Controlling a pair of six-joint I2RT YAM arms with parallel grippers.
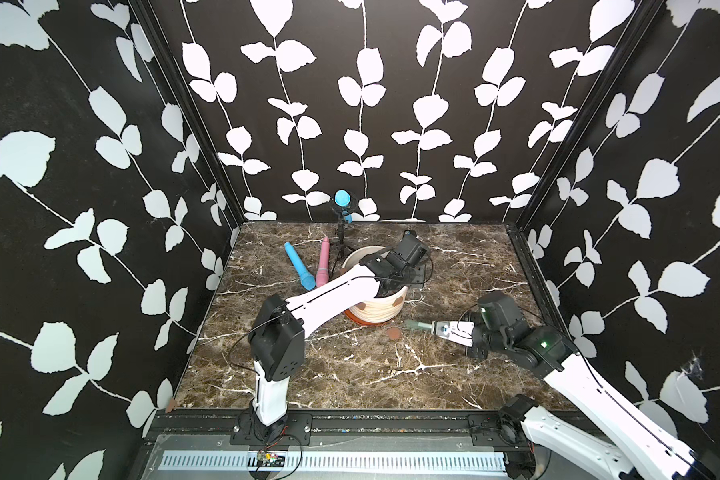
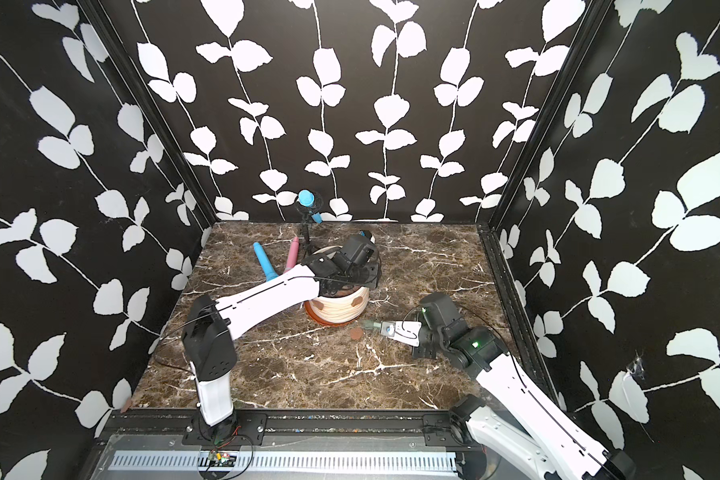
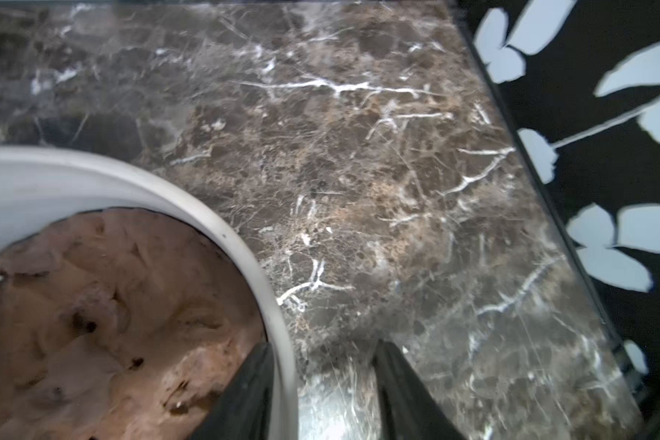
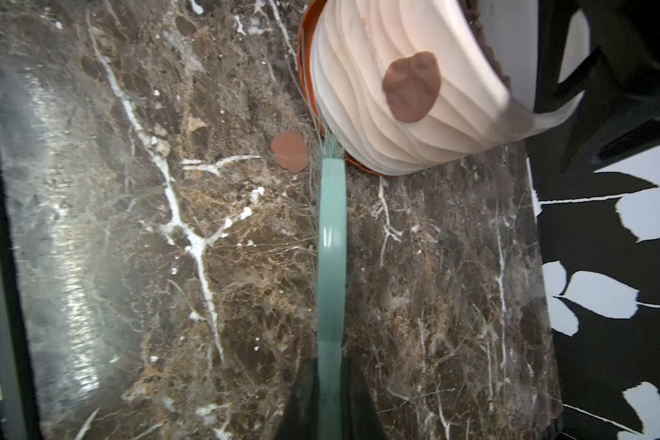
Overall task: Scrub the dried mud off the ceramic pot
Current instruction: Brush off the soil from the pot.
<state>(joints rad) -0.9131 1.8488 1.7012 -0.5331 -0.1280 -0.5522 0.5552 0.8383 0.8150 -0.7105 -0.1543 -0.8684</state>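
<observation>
Closest to me, the right arm's jaws are clamped on a pale green brush [image 4: 332,247], its bristles reaching the orange saucer under the ceramic pot [image 1: 375,311]. The pot stands on the marble surface [image 1: 474,270], toward the back. Dried mud [image 4: 412,87] sticks to its ribbed wall, and a loose disc [image 4: 289,151] lies just beside the bristles. The left arm's jaws straddle the pot's rim, half-wide: one finger [image 3: 252,392] is inside over brown soil [image 3: 111,324], the other outside and clear of the wall. To the left of the pot lie a blue tool [image 1: 298,266] and a pink tool [image 1: 323,262].

A robot test booth (leaf-print walls [image 1: 350,104], marble tabletop [image 1: 350,365]).
</observation>
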